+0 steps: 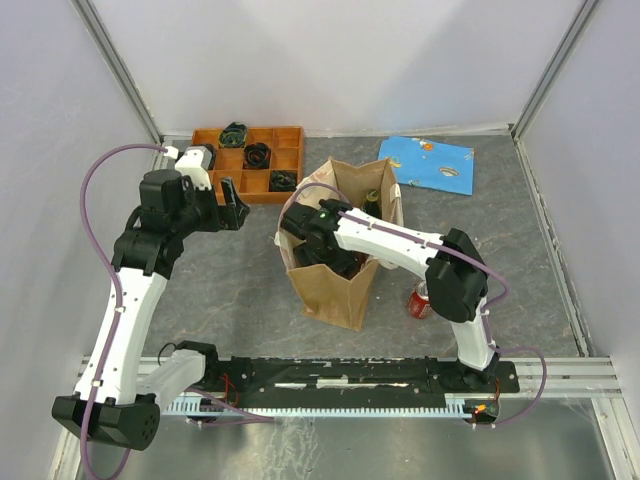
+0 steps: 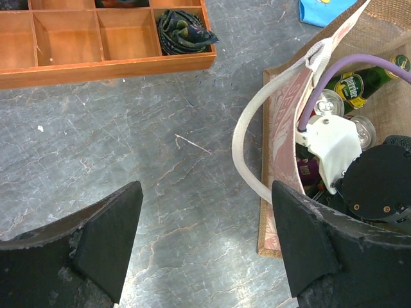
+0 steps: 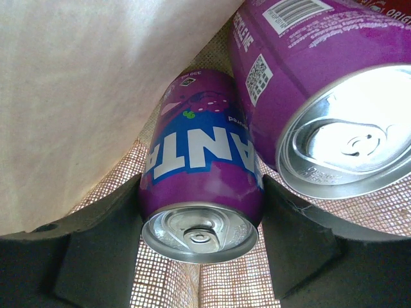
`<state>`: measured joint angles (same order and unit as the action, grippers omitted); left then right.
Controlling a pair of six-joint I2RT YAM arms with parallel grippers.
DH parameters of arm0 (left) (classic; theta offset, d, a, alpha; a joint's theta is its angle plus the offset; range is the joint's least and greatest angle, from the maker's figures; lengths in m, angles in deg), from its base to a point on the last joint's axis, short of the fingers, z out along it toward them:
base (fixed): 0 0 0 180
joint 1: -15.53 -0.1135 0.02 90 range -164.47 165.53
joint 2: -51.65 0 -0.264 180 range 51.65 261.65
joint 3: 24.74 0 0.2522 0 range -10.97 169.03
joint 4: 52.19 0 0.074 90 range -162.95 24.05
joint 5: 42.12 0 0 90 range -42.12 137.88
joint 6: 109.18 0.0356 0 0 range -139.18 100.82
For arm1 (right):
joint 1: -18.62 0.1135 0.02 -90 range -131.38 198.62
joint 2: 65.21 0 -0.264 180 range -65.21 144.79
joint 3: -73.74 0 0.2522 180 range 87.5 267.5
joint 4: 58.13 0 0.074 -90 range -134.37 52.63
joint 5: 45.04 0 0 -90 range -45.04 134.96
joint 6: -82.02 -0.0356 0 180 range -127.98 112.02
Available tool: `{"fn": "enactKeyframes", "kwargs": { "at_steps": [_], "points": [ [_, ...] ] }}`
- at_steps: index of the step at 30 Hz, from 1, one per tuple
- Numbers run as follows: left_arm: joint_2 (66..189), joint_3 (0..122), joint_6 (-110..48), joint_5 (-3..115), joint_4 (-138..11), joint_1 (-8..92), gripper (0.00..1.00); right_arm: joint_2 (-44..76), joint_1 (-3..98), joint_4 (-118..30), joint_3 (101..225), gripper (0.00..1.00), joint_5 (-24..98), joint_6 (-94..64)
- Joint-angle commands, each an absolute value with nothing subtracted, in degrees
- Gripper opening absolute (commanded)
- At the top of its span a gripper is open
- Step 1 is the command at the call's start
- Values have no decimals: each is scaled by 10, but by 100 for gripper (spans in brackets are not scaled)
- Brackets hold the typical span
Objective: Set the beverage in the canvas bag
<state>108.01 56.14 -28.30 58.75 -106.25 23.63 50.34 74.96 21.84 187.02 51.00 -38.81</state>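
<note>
Canvas bag (image 1: pixel 330 295) cramped: cans (image 2: pixel 331 102), bottle (image 2: pixel 359 83) inside; table (image 2: pixel 128 147) leftward open

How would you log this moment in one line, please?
right gripper: in canvas bag, shut on purple can | left gripper: open, beside bag

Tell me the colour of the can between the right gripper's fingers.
The can is purple, with white letters on blue; the right wrist view shows it best.
</note>
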Motion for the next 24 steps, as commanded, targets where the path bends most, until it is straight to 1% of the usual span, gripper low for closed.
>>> {"fn": "enactKeyframes", "kwargs": {
  "at_steps": [1,2,4,5,7,13,16,24],
  "points": [
    [1075,561,-300,599,-1034,233,87,506,754,192,1855,39,495,-393],
    [1076,561,-300,601,-1034,233,87,502,754,190,1857,52,495,-390],
    [1077,561,-299,605,-1032,233,87,491,754,181,1860,68,496,-383],
    [1076,561,-298,609,-1032,233,87,485,754,177,1864,73,498,-379],
    [1078,561,-293,617,-1031,233,87,473,754,173,1874,80,504,-372],
    [1080,554,-287,624,-1030,233,87,450,753,184,1929,88,533,-358],
    [1081,553,-287,629,-1027,233,87,450,753,195,1954,99,546,-354],
    [1082,551,-279,637,-1023,234,87,425,753,200,1996,99,565,-358]
  ]
}}
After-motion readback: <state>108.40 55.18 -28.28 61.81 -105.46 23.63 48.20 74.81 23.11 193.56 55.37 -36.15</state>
